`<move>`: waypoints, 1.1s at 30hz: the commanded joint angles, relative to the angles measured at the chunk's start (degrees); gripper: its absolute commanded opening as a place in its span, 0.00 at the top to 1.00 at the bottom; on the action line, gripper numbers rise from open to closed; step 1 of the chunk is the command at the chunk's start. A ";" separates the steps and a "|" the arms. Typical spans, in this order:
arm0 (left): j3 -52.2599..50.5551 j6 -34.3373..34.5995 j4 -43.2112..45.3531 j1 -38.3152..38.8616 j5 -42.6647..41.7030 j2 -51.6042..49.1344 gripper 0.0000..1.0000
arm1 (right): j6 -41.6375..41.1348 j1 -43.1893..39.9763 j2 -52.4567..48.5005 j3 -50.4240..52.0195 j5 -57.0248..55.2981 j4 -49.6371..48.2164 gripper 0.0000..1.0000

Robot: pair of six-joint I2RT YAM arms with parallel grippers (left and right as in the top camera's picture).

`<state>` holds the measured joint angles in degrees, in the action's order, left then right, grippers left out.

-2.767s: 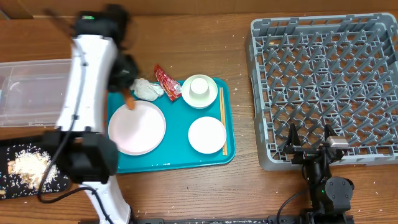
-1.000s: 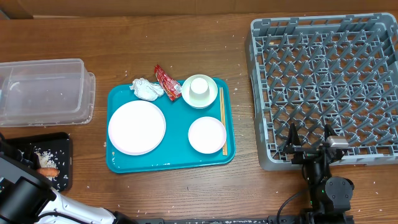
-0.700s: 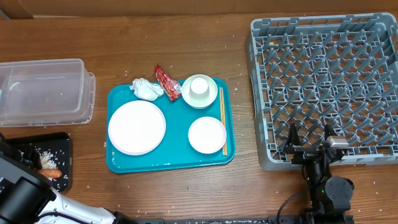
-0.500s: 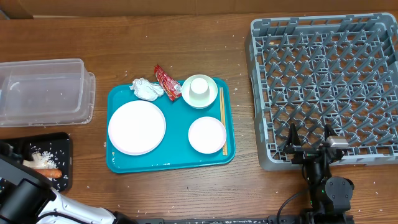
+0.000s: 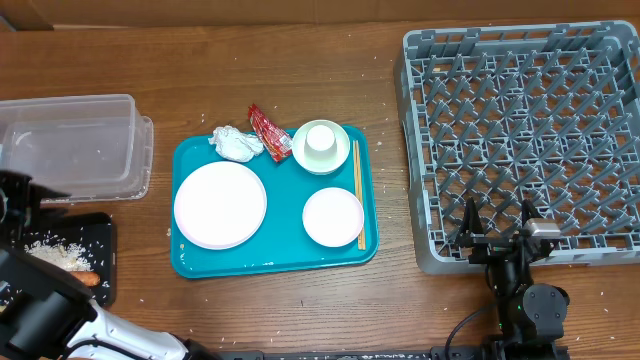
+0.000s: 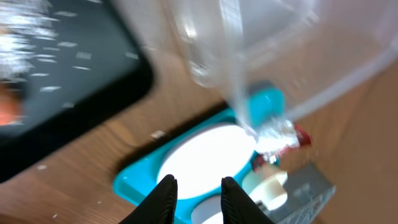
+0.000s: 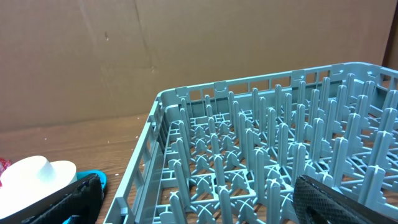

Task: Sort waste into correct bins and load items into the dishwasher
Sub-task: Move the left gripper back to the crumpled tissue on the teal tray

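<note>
Remaining waste: the crumpled tissue [image 5: 234, 143] and the red snack wrapper [image 5: 268, 132] lie side by side at the far left corner of the teal tray [image 5: 280, 258]. The carrot [image 5: 88, 279] and the food scraps [image 5: 48, 254] lie already in the black tray [image 5: 104, 232].
Wrapper axis: slanted, from far-left to near-right.
Direction: both pieces are to the right of the left gripper [image 6: 196, 198] and a little farther out, well apart from it, past the corner of the clear tub [image 5: 70, 140].
Left gripper: fingers parted, nothing between them, at the bench's left edge between tub and black tray.
Right gripper [image 7: 199, 208]: spread wide, empty, at the near edge of the dish rack [image 5: 520, 130]. The small plate [image 5: 332, 216] and the chopsticks [image 5: 358, 195] lie between it and the waste.
Nearer arm: the left one, in my judgement.
</note>
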<state>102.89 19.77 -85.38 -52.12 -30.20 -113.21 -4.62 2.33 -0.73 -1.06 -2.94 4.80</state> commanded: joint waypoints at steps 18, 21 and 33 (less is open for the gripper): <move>0.26 -6.29 1.92 39.50 11.98 12.26 0.12 | 0.15 -0.11 0.57 0.59 0.00 -0.17 0.00; 0.26 -6.25 3.54 49.81 15.65 9.31 0.00 | 0.15 -0.11 0.57 0.59 0.00 -0.17 0.00; 0.28 -3.48 8.83 67.73 22.86 -4.90 0.00 | 0.15 -0.11 0.57 0.59 0.00 -0.17 0.00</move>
<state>103.35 14.59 -77.01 14.63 -12.75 -115.46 -4.67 2.33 -0.73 -1.06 -2.94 4.78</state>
